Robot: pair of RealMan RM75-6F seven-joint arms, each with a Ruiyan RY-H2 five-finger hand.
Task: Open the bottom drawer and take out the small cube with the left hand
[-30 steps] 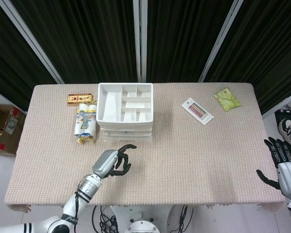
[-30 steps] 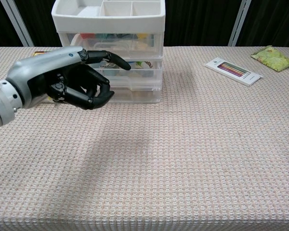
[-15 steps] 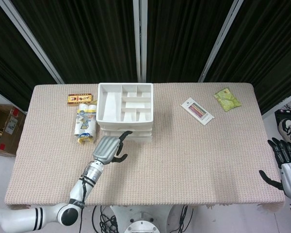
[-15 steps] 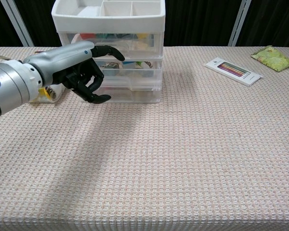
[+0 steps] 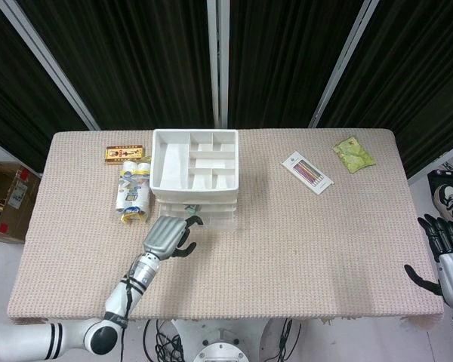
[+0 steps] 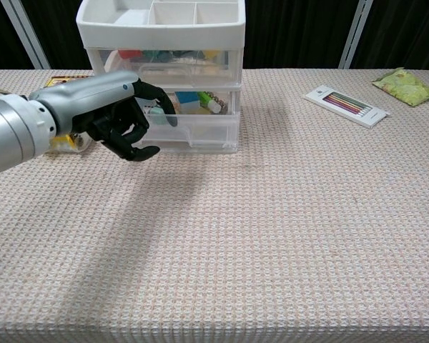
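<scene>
A white three-drawer unit (image 5: 195,170) (image 6: 164,43) with a divided tray on top stands at the table's back left. Its clear bottom drawer (image 5: 208,219) (image 6: 204,131) is pulled partly out toward me. Small coloured pieces show inside it, among them a blue blocky one (image 6: 187,98); I cannot tell which is the cube. My left hand (image 5: 167,235) (image 6: 113,114) is at the drawer's left front, fingers (image 6: 163,108) hooked over the front rim. My right hand (image 5: 442,254) hangs off the table's right edge, fingers spread, holding nothing.
A flat box of coloured pencils (image 5: 307,172) (image 6: 347,105) and a green packet (image 5: 353,154) (image 6: 405,86) lie at the back right. A snack pack (image 5: 134,192) and an orange box (image 5: 124,154) sit left of the drawer unit. A cardboard box (image 5: 7,200) stands on the floor.
My left hand reached forward to the drawer unit, hooked the bottom drawer's front and drew it out toward me, baring its contents. The right hand barely moved.
</scene>
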